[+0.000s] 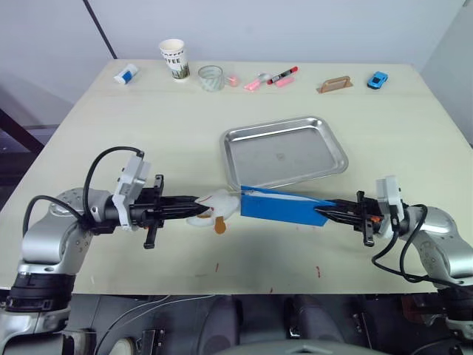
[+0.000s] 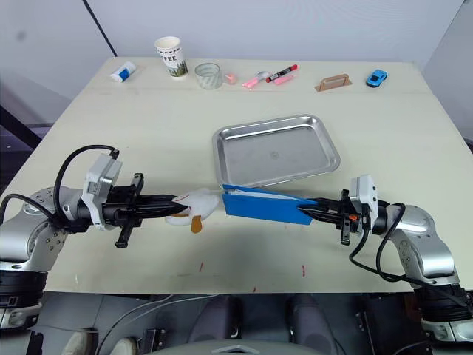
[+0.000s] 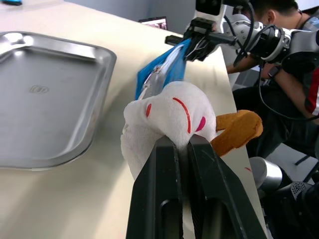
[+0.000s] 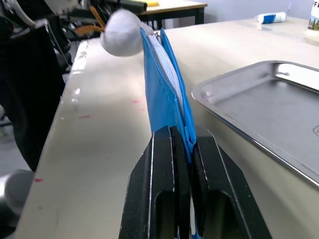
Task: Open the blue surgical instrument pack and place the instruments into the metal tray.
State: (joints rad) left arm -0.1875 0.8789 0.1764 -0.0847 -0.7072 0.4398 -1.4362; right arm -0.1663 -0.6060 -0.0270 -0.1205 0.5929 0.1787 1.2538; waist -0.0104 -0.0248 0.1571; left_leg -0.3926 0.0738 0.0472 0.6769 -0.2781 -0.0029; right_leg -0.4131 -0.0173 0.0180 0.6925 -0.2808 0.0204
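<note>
The blue surgical instrument pack (image 1: 281,207) is held in the air, long edge down, just in front of the metal tray (image 1: 244,135), stretched between my two grippers. My right gripper (image 1: 325,212) is shut on the pack's right end (image 4: 162,84). A pale lining strip shows along the pack's top edge. My left gripper (image 1: 194,202) is shut on a white plush toy (image 1: 214,205) with an orange foot, which sits against the pack's left end. The tray holds nothing. The instruments are hidden.
Along the table's far edge lie a small tube (image 1: 126,73), a paper cup (image 1: 174,58), a glass jar (image 1: 211,77), pink and red markers (image 1: 277,76), a wooden block (image 1: 335,84) and a blue toy car (image 1: 378,79). A person (image 3: 294,45) sits beyond the table's near edge.
</note>
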